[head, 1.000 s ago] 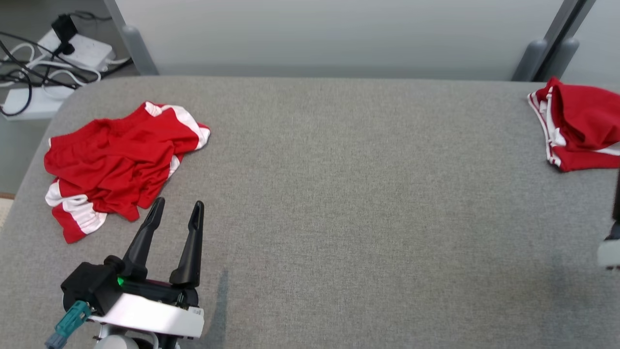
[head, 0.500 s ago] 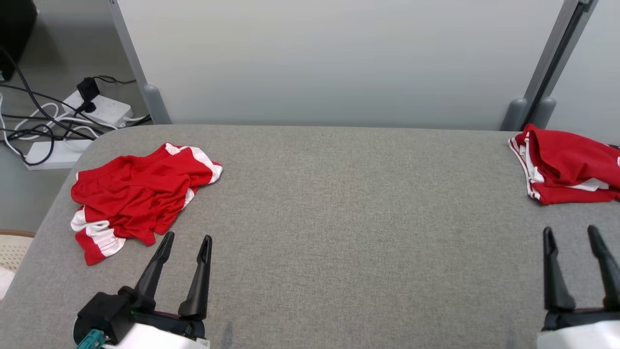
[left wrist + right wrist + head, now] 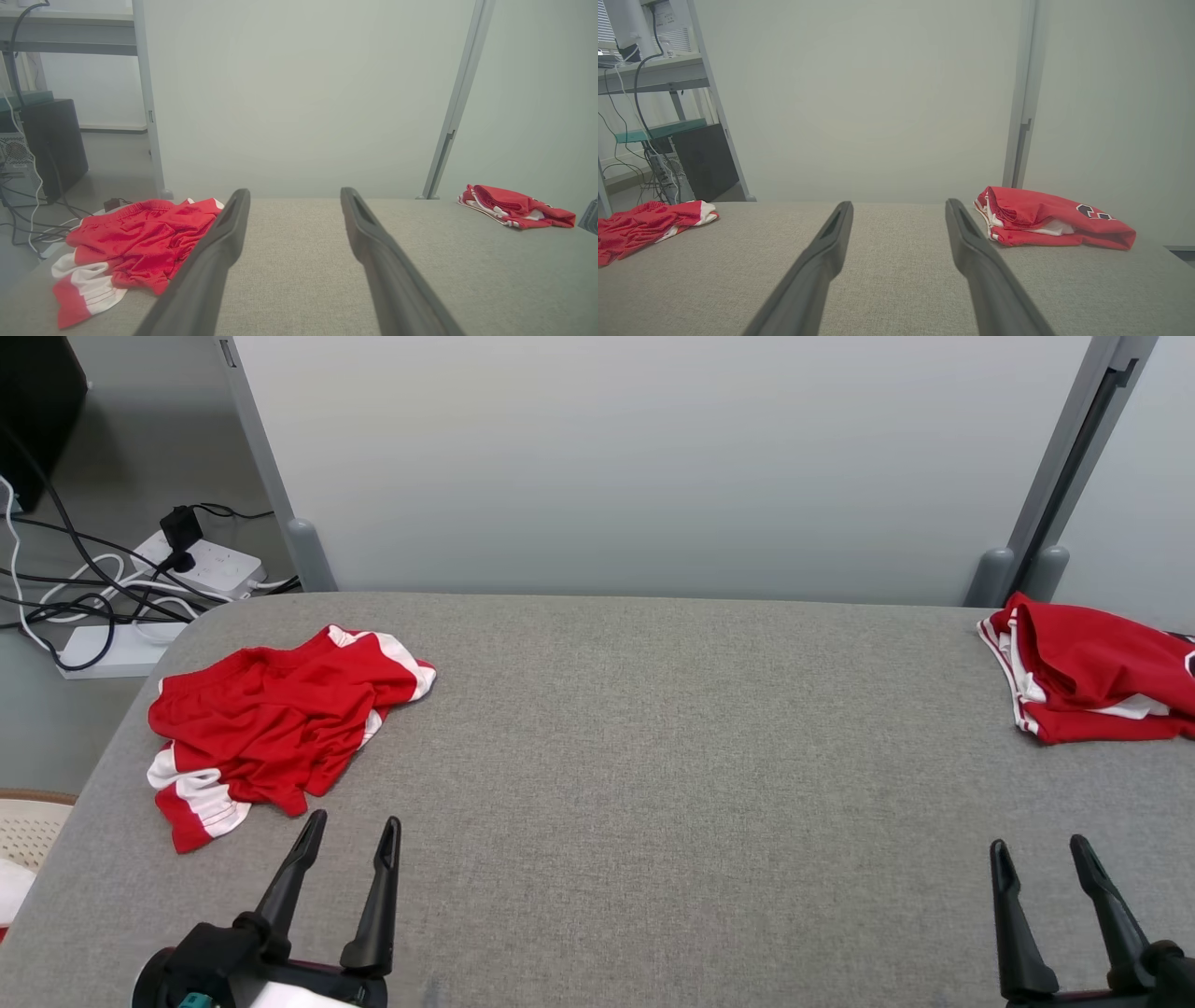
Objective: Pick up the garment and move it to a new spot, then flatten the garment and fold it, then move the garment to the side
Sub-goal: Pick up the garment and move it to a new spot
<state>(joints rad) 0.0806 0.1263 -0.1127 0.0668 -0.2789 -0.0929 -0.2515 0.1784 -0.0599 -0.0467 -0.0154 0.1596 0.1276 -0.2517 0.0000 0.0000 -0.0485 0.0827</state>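
Note:
A crumpled red garment (image 3: 271,728) with white stripes lies near the far left corner of the grey table (image 3: 653,756). In the left wrist view the crumpled garment (image 3: 140,238) sits just left of my fingers. My left gripper (image 3: 354,821) (image 3: 294,191) stands open and empty, a little nearer than the garment and to its right, apart from it. A second red garment (image 3: 1083,672) (image 3: 1041,219), folded, lies at the far right edge. My right gripper (image 3: 1038,845) (image 3: 899,203) is open and empty in front of it, well short of it.
A pale wall panel (image 3: 653,457) closes off the table's far side, with grey posts at both ends. Power strips and tangled cables (image 3: 196,565) lie on the floor past the left edge, near a black computer case (image 3: 37,411). A cream basket (image 3: 28,821) sits low at the left.
The head camera has tilted up and turned, so the whole picture has shifted. My right gripper has come into the lower right. Both garments lie as before.

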